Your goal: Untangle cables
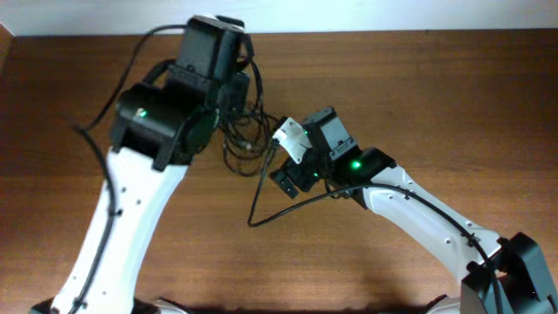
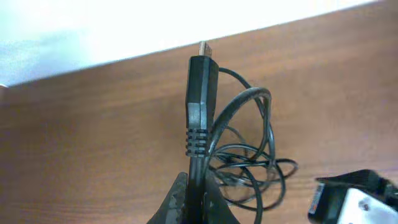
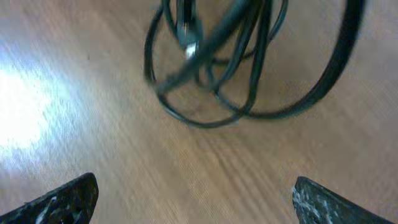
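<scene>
The cables (image 1: 247, 139) lie as a tangle of thin black loops on the wooden table between the two arms. My left gripper (image 2: 200, 200) is shut on one black cable just below its large black plug (image 2: 201, 106), which stands upright with a gold tip. The rest of the tangle (image 2: 252, 163) lies behind and to the right of it. My right gripper (image 3: 196, 205) hangs open over bare wood just short of the loops (image 3: 208, 93), with nothing between its fingers. A small metallic plug (image 3: 188, 45) shows among those loops. In the overhead view the right gripper (image 1: 285, 163) sits at the tangle's right edge.
The right arm's own black cable loops toward the table's front, then runs back over the arm. The white wall edge (image 2: 93, 31) runs along the table's far side. The right gripper's body (image 2: 354, 199) shows at the left wrist view's lower right.
</scene>
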